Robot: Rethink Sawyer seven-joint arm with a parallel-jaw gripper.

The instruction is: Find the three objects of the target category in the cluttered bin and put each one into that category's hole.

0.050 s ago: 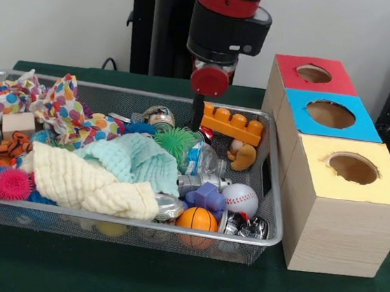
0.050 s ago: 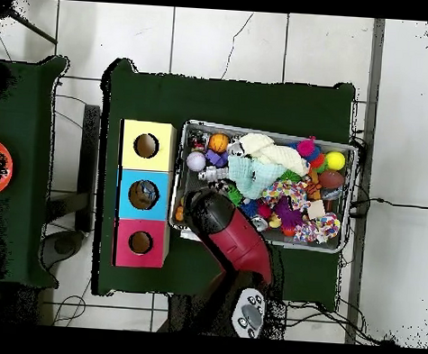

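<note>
- Lying among the clutter in the wire bin [image 1: 271, 218], the small balls are the likeliest task things: an orange basketball [image 1: 197, 219] at the near rim, and a white baseball [image 1: 240, 198] just beside it.
- A purple block [image 1: 207, 196] sits between these two balls, touching both.
- A mint cloth [image 1: 133, 161] and a cream cloth [image 1: 85, 181] cover the middle of the bin.
- An orange toy brick [image 1: 233, 124] rests at the far side, near a green spiky ball [image 1: 175, 141].
- The gripper [image 1: 197, 118] reaches down just beside the brick; whether its fingers are apart or together, I cannot tell.
- Beside the bin stand three boxes with holes: a yellow box [image 1: 346, 209], a blue box [image 1: 331, 116] and a red box [image 1: 313, 75].
</note>
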